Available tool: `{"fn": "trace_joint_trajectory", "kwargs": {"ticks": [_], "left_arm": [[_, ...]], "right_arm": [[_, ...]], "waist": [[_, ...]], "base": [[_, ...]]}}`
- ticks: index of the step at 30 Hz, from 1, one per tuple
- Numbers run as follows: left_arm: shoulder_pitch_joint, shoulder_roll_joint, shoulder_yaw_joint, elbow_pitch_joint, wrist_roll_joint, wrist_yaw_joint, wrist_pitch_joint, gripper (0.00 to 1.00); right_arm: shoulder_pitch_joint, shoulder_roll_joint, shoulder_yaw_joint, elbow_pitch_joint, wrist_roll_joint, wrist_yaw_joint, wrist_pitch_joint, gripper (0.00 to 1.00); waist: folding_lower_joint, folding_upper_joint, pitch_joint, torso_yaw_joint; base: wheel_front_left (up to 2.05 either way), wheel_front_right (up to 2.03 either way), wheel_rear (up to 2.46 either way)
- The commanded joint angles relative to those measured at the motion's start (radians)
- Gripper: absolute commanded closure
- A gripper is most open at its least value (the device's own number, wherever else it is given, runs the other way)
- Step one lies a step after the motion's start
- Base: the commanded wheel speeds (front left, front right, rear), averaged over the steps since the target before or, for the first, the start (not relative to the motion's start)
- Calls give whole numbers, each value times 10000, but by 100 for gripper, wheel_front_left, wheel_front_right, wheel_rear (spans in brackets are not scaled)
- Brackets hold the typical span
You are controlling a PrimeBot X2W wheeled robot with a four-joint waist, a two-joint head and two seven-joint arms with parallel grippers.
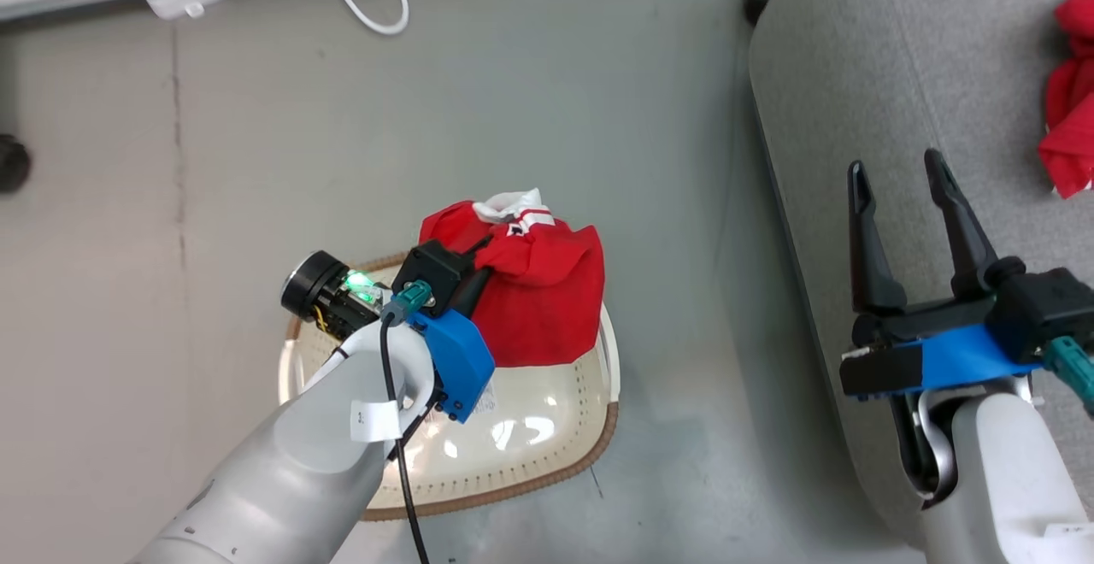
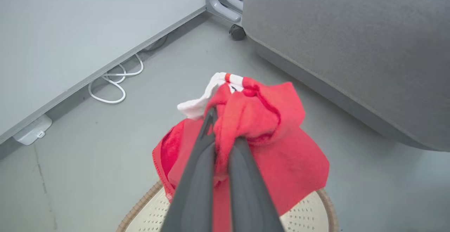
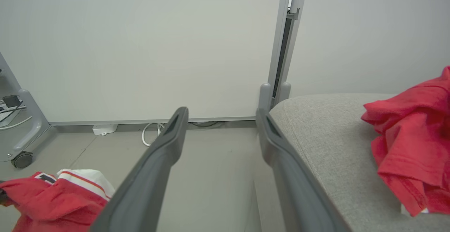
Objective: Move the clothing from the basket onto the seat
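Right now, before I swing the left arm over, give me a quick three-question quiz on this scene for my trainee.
1. True or false: the left gripper is shut on a red garment held over the basket.
2. The fingers of the right gripper are: A) open and empty, B) shut on cloth, C) inside the basket.
3. Fill in: a second garment lies on the ____.

Key: 1 true; 2 A; 3 seat.
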Motion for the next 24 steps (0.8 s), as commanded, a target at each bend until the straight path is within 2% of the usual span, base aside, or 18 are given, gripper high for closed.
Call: {"fn": "trace_joint_trajectory", "kwargs": {"ticks": [1,7,12,24], "left_arm": [[167,105,311,-300,211,96,-49,100],[501,311,1301,-1217,816,258,-48,100],[722,285,2035,-1833,1209,191,-50,100],[1018,-36,2898,-2673,1928,9,-49,100]], "right_arm": [[227,3,-5,58,-26,1,-4,0],[657,1,35,232,45,1,-5,0],[1005,1,1,359,94,1,-4,0],[1693,1,32,605,128,1,-4,0]], "waist": [[2,-1,-536,215],[2,-1,-1361,330],[2,-1,-2043,414],[2,-1,-3299,433]], "base": [[0,0,0],[0,0,0],[0,0,0],[0,0,0]]}}
